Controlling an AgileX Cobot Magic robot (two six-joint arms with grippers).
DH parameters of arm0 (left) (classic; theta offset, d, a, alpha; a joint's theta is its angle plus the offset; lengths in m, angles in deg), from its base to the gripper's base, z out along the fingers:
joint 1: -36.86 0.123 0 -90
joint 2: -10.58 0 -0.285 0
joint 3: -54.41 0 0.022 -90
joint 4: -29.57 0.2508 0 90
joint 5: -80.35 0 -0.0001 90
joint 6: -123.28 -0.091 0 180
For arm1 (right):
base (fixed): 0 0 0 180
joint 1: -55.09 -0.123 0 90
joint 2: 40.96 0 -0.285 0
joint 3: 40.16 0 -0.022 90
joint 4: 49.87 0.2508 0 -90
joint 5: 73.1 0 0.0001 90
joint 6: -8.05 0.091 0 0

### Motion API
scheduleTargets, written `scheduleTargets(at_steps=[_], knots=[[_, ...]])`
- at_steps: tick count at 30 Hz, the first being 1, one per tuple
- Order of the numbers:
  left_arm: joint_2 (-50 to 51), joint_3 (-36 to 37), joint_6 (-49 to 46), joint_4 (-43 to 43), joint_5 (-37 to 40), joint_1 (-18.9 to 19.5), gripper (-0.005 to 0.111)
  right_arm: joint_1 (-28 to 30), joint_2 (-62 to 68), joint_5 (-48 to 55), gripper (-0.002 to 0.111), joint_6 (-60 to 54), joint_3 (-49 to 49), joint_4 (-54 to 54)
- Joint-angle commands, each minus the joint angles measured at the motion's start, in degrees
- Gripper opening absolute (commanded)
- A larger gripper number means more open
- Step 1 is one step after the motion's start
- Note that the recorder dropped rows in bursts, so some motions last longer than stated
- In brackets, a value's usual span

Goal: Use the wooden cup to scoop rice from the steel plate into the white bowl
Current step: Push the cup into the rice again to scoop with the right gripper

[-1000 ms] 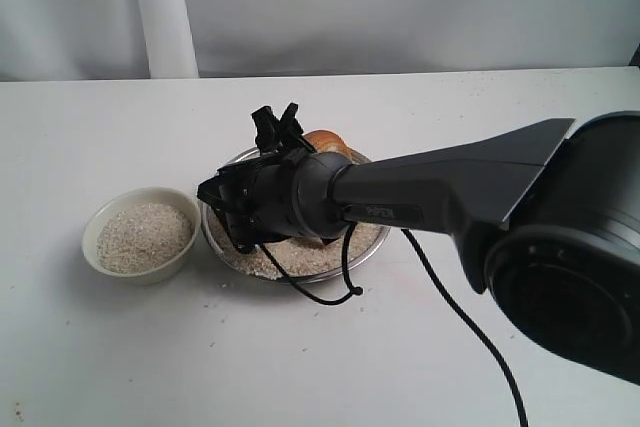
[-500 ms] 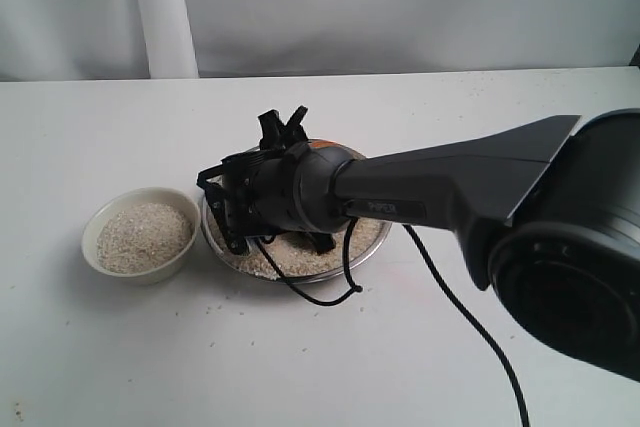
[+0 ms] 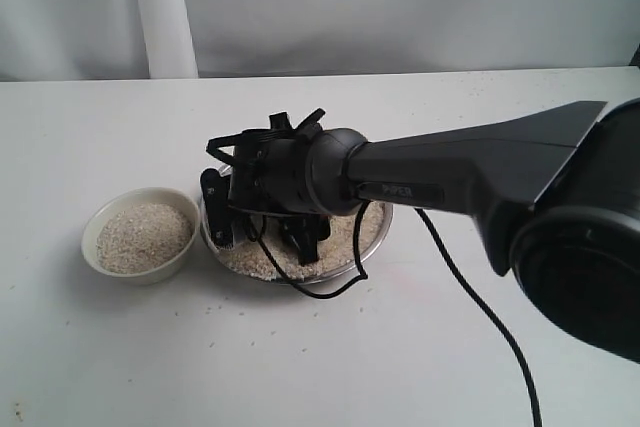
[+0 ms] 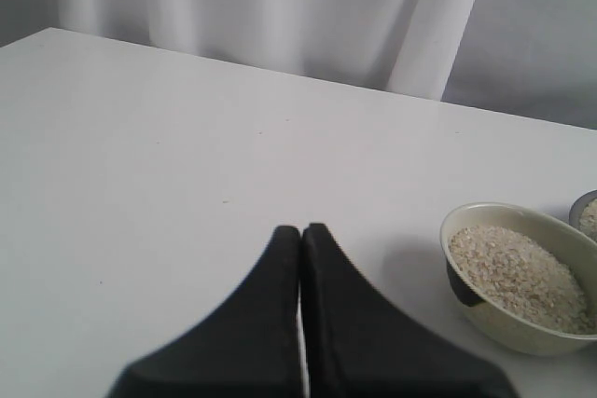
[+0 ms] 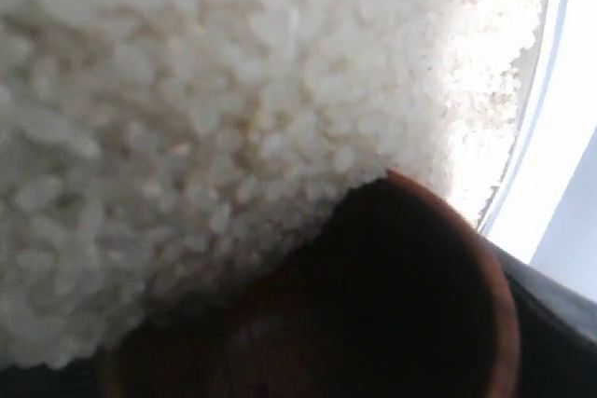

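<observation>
My right gripper [image 3: 265,232] reaches across from the right and dips into the steel plate [image 3: 377,235], which holds a bed of rice [image 3: 258,260]. The arm's wrist hides the wooden cup in the exterior view. In the right wrist view the wooden cup [image 5: 410,314] sits in the jaws, its dark mouth pushed against heaped rice [image 5: 187,90], with the steel plate's rim [image 5: 546,109] beside it. The white bowl [image 3: 150,269] stands left of the plate with rice [image 3: 143,235] in it. My left gripper [image 4: 300,228] is shut and empty over bare table, near the white bowl [image 4: 504,328].
A black cable [image 3: 345,277] loops from the right wrist over the plate's front rim and trails away across the table. A few stray grains [image 3: 230,327] lie on the white table in front. A white post [image 3: 160,12] and curtain stand behind.
The right wrist has rolled and dropped lower into the plate. The cup, seen above the wrist at the plate's far side a second ago, is now hidden behind it.
</observation>
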Motion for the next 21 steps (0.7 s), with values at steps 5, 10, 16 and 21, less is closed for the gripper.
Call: scheduleTargets(at_steps=[5, 10, 16, 21], knots=[[0.4, 0.0, 0.1, -0.3, -0.4, -0.1, 0.0, -0.1, -0.1, -4.0, 0.0, -0.4, 0.2, 9.2], [0.4, 0.0, 0.1, -0.3, -0.4, -0.1, 0.0, 1.1, -0.1, -4.6, 0.0, 0.2, 0.2, 11.4], [0.4, 0.0, 0.1, -0.3, -0.4, -0.1, 0.0, 2.8, -0.1, -6.1, 0.0, 0.9, 0.2, 16.4], [0.4, 0.0, 0.1, -0.3, -0.4, -0.1, 0.0, 3.7, -0.1, -7.5, 0.0, 0.9, 0.2, 19.9]])
